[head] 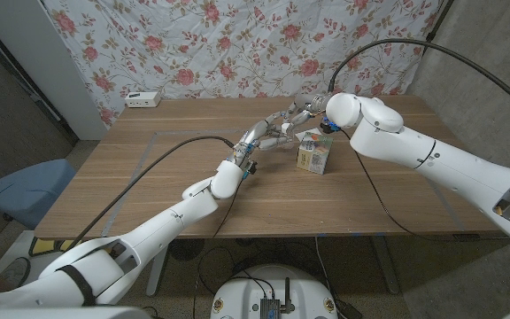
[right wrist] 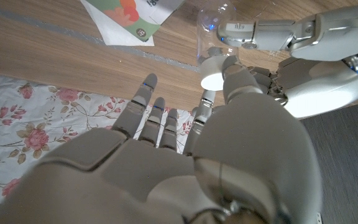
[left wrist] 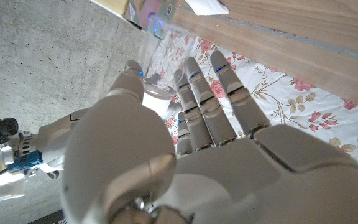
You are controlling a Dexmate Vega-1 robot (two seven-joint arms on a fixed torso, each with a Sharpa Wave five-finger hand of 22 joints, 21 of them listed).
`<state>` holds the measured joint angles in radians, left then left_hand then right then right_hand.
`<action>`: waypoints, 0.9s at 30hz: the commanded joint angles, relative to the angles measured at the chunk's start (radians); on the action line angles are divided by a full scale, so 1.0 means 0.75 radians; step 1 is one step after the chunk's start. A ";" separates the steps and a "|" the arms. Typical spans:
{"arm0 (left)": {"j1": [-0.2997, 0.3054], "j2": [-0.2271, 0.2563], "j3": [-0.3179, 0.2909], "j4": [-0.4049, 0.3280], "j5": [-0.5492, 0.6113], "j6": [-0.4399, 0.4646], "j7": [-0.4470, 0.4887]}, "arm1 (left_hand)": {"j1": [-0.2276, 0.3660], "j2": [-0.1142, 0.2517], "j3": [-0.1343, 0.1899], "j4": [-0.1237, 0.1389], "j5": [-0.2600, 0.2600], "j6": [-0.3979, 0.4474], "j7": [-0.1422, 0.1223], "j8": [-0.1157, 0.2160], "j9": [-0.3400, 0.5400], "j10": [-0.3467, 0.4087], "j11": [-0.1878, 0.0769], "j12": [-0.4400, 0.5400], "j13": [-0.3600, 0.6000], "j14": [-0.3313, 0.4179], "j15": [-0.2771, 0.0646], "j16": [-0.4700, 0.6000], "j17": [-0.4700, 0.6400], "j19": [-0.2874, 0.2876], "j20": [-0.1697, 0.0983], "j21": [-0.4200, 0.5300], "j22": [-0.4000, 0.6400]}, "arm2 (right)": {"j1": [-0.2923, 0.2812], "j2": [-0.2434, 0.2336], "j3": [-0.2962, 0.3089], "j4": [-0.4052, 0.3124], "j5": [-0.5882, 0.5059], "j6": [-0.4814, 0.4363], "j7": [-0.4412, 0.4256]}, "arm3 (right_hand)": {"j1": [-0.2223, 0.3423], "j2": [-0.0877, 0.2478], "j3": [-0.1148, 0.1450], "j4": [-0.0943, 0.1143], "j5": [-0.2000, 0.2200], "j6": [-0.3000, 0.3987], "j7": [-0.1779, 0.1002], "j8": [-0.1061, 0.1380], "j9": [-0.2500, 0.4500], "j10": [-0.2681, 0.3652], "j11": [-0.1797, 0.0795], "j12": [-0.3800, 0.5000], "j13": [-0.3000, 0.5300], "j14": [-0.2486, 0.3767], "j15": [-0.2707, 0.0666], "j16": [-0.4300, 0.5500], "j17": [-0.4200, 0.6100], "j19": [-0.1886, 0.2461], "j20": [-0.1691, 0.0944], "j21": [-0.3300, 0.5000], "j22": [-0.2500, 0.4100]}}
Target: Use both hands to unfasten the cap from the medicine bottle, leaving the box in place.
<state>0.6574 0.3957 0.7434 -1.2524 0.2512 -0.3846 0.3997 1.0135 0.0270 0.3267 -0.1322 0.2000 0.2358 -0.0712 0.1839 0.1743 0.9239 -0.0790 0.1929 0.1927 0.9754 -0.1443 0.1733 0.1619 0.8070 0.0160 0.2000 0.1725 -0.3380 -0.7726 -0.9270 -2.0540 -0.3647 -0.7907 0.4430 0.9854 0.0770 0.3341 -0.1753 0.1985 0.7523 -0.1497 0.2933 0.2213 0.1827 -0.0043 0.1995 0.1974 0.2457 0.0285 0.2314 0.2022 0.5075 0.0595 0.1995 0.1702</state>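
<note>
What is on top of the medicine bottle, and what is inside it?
A white cap sits on the clear bottle. The right hand touches the cap, and the left hand grips the bottle. Any contents cannot be seen: fingers and glare cover it.

Even soft room light falling over the table [head: 149, 190], corners darkening, wrist views blurring up close, glare washing pale plastic.

Wooden table [head: 149, 177], floral cloth backdrop [head: 237, 44], white power strip [head: 142, 98], blue chair [head: 25, 190]
</note>
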 commanded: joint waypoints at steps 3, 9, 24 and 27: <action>-0.002 0.000 -0.001 0.003 0.001 -0.002 0.005 | -0.002 0.011 0.014 -0.003 0.008 0.010 -0.004 0.006 0.004 0.078 -0.060 0.005 0.005 0.008 -0.060 0.004 0.002 -0.008 -0.003 -0.001 0.004 | -0.001 0.008 0.013 0.023 0.021 0.032 0.002 | 0.055 0.017 0.024 -0.001 -0.009 0.053 -0.057 0.003 -0.003 0.013 -0.048 0.002 0.002 -0.001 -0.016 -0.001 0.005 -0.008 0.002 -0.001 0.006; -0.004 -0.003 0.000 0.007 -0.003 -0.002 0.003 | -0.004 0.012 0.015 -0.003 0.008 0.010 -0.002 0.005 0.004 0.079 -0.060 0.005 0.005 0.007 -0.062 0.004 0.002 -0.009 -0.004 -0.001 0.004 | -0.004 0.008 0.012 0.019 0.016 0.022 0.000 | 0.081 0.027 0.034 -0.003 -0.014 0.084 -0.079 0.007 -0.007 0.018 -0.079 0.002 0.002 -0.001 -0.027 -0.001 0.006 -0.006 -0.004 0.000 0.006; 0.001 -0.007 0.000 0.010 -0.003 -0.002 0.012 | -0.007 0.012 0.019 -0.003 0.008 0.012 -0.001 0.005 0.004 0.078 -0.060 0.004 0.005 0.009 -0.057 0.004 0.002 -0.010 -0.004 -0.001 0.004 | -0.004 0.003 0.015 0.013 0.027 0.021 0.006 | 0.127 0.055 0.052 0.000 -0.017 0.164 -0.093 0.023 -0.013 0.033 -0.094 0.005 0.001 -0.006 -0.052 -0.001 0.011 -0.011 -0.016 -0.001 0.006; 0.003 -0.008 0.000 0.010 -0.004 -0.001 0.014 | -0.007 0.012 0.020 -0.003 0.008 0.013 -0.001 0.005 0.004 0.081 -0.059 0.005 0.005 0.009 -0.057 0.004 0.002 -0.009 -0.004 -0.001 0.004 | -0.006 0.003 0.017 0.012 0.031 0.021 0.005 | 0.135 0.055 0.054 -0.003 -0.017 0.174 -0.094 0.024 -0.014 0.036 -0.097 0.006 0.001 -0.007 -0.053 -0.001 0.011 -0.011 -0.017 -0.001 0.006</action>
<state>0.6560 0.3920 0.7429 -1.2449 0.2486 -0.3854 0.4055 1.0091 0.0309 0.3322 -0.1350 0.1996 0.2357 -0.0712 0.1839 0.1743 0.9267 -0.0760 0.1929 0.1930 0.9754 -0.1443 0.1733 0.1614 0.8034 0.0123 0.2000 0.1725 -0.3408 -0.7682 -0.9170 -2.0416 -0.3488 -0.7748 0.4445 1.0808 0.1151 0.3665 -0.1760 0.1855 0.8493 -0.2414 0.3038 0.2064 0.2018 -0.0700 0.1996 0.1952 0.2426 -0.0040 0.2315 0.2072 0.4929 0.0524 0.1997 0.1702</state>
